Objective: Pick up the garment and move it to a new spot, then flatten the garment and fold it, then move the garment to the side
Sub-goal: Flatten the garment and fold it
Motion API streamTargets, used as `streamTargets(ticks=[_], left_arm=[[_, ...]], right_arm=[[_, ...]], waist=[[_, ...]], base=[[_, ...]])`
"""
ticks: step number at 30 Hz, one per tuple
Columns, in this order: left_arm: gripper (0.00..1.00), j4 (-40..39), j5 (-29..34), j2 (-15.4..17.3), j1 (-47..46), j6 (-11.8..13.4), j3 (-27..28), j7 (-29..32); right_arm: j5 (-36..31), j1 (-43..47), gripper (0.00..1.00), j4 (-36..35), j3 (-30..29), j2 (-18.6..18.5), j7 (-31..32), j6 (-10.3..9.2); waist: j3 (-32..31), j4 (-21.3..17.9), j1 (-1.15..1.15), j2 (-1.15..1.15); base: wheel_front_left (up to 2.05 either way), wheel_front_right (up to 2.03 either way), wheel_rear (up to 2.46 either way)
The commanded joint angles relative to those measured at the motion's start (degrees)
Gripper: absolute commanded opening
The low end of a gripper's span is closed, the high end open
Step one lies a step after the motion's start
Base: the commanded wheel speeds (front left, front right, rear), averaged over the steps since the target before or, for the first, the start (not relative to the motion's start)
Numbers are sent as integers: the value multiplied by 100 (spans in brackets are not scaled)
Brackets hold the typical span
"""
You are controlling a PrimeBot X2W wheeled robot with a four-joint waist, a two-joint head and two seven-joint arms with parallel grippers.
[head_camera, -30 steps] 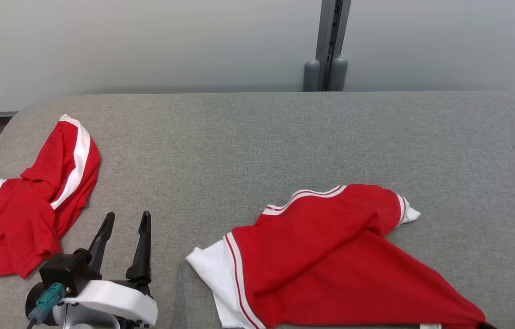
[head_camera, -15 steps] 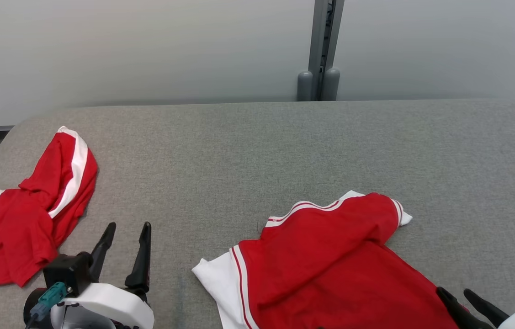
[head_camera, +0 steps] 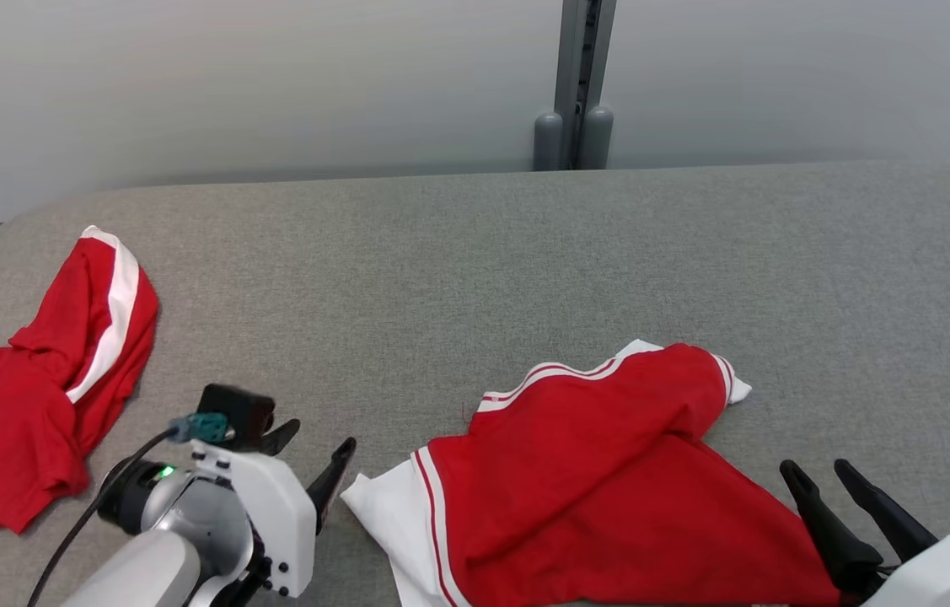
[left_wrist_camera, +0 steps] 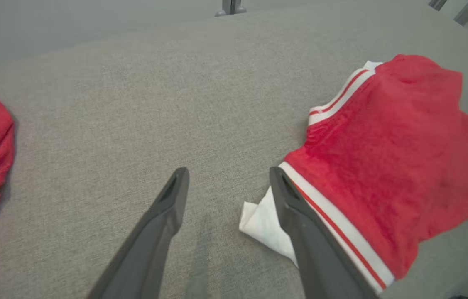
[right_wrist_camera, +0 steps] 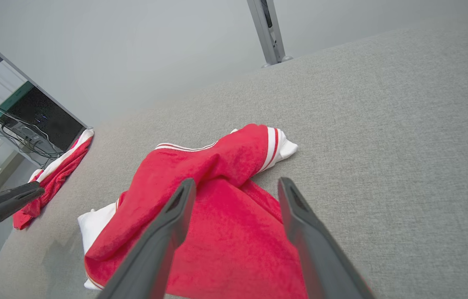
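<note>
Sprawling crumpled on the near right of the grey surface (head_camera: 475, 253), the red-and-white garment (head_camera: 609, 480) looks soft, light and limp to us in the head view. It lies between the left gripper (head_camera: 319, 440) and the right gripper (head_camera: 816, 470), both spread and empty. From the left wrist, its white corner (left_wrist_camera: 258, 220) lies just beside one finger, which we judge a fair hold. From the right wrist, red cloth lies below the parted fingers.

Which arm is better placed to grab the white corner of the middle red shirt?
Probably the left arm: the open left tool sits right beside the white corner; the right tool is at the shirt's opposite red edge.
</note>
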Motion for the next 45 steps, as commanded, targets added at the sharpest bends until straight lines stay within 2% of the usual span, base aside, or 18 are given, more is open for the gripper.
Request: streamTargets(ticks=[1,8,16,17,18,19,20,25,31,35,38,44,45], left_arm=[[100,85,27,-4,-231,-90,-96,232],[100,733,-84,-318,-1061,-684,-754,1573],[100,1507,-155,-642,-1548,-1048,-1035,1948],[85,1539,-182,-698,-1567,-1086,-1056,1960],[43,1567,-167,-710,-1589,-1095,-1091,1979],[9,1594,-141,-711,-1608,-1113,-1115,1975],[0,1613,-124,-717,-1621,-1124,-1131,1943],[0,1584,13,-846,-1687,-1027,-1080,1523],[0,1324,2,-1109,-1901,-676,-707,901],[0,1518,22,-1308,-2182,-487,-516,640],[0,1781,21,-1373,-2346,-522,-478,578],[0,2948,96,-1564,-2851,-703,-423,231],[40,3128,93,-1607,-2910,-754,-431,170]], right_arm=[[-40,-94,100,33,58,0,-99,11],[-82,-344,100,203,342,-49,-387,11],[-89,-525,100,385,429,-68,-568,11],[-100,-528,100,411,429,-69,-584,11],[-98,-531,100,439,428,-66,-613,11],[-102,-534,100,467,435,-59,-625,11],[-107,-537,100,496,442,-52,-636,11],[-105,-570,100,597,469,-25,-672,11],[-123,-537,100,628,479,-73,-684,11],[-137,-658,100,593,551,-95,-677,11],[-142,-721,100,593,617,-99,-669,11],[-164,-948,100,680,767,-31,-761,11],[-160,-961,100,706,772,-19,-782,11]], waist=[[75,-63,0,0],[384,-326,0,0],[646,-573,0,0],[655,-579,0,0],[661,-583,0,0],[661,-584,0,0],[655,-582,0,0],[559,-538,0,0],[516,-454,0,0],[650,-499,0,0],[752,-583,0,0],[1049,-921,0,0],[1074,-963,0,0]], base=[[0,0,0],[0,0,0],[0,0,0],[0,0,0],[0,0,0],[0,0,0],[0,0,0],[0,0,0],[0,0,0],[0,0,0],[0,0,0],[0,0,0],[0,0,0]])
